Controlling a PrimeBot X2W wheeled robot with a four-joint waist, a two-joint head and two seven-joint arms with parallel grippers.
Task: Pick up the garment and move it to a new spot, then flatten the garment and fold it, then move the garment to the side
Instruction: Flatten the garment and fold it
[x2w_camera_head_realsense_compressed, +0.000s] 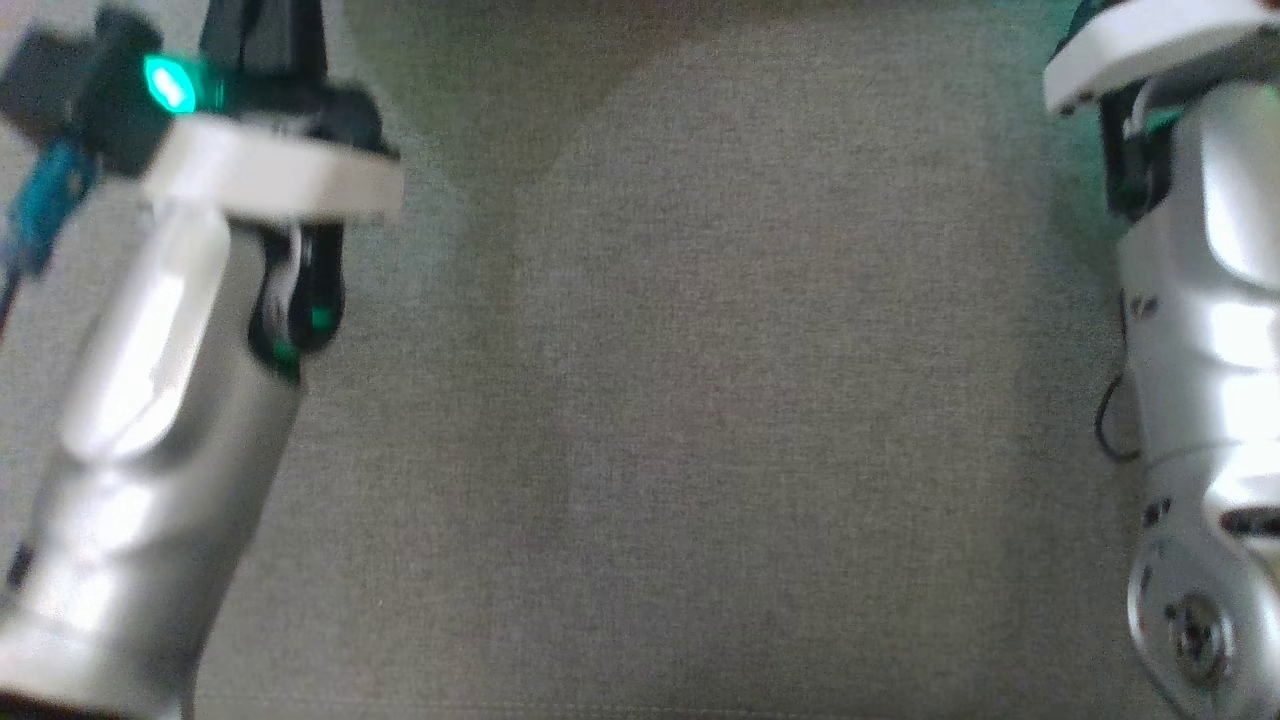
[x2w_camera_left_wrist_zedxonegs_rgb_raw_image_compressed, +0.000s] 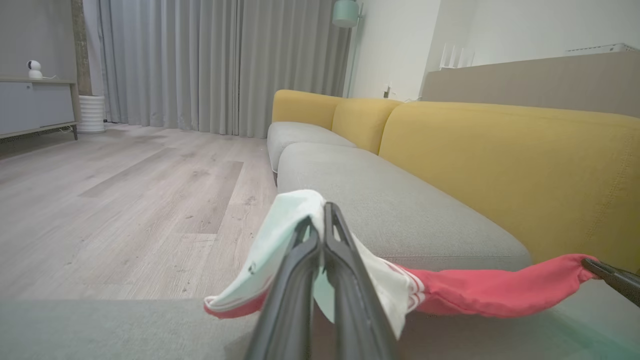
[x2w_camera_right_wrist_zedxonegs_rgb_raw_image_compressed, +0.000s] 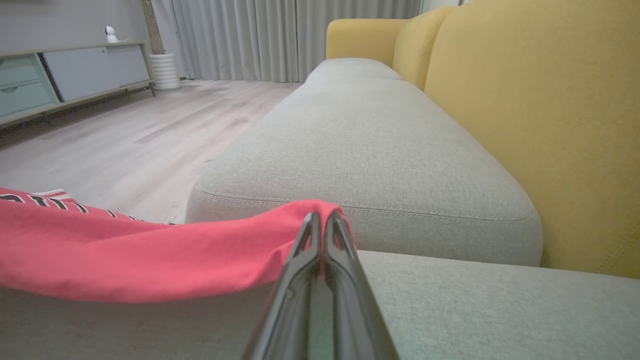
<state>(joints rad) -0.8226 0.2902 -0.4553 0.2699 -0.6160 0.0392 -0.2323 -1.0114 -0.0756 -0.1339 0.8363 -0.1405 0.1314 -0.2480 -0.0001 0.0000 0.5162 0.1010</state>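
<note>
Head view, arms: left forearm (x2w_camera_head_realsense_compressed: 150, 400) at the left edge, right forearm (x2w_camera_head_realsense_compressed: 1210, 350) at the right edge; well apart; the picture is blurred
Head view, ground: grey sofa seat (x2w_camera_head_realsense_compressed: 700, 400) spreads between the 2 forearms
Left wrist view, grip: left jaws pressed shut on the pale mint-white end of the garment (x2w_camera_left_wrist_zedxonegs_rgb_raw_image_compressed: 490, 292); cloth drapes over both fingers
Left wrist view, garment: its red body runs as a sagging band across to the right jaws at the frame's right edge; it seems to hang just above the seat, in front of the yellow backrest (x2w_camera_left_wrist_zedxonegs_rgb_raw_image_compressed: 500, 165)
Right wrist view, grip: right jaws shut on a red fold; the band trails off to the frame's left, striped trim showing
Step in hand: likely carrying the garment, 2-handed, to its new spot
Doing it well: hold both pinches firm; move the 2 arms together at 1 height; draw them slightly apart to take out the sag before lowering; land it well back from the seat's front edge, so nothing slides toward the floor (x2w_camera_left_wrist_zedxonegs_rgb_raw_image_compressed: 125, 200)
</note>
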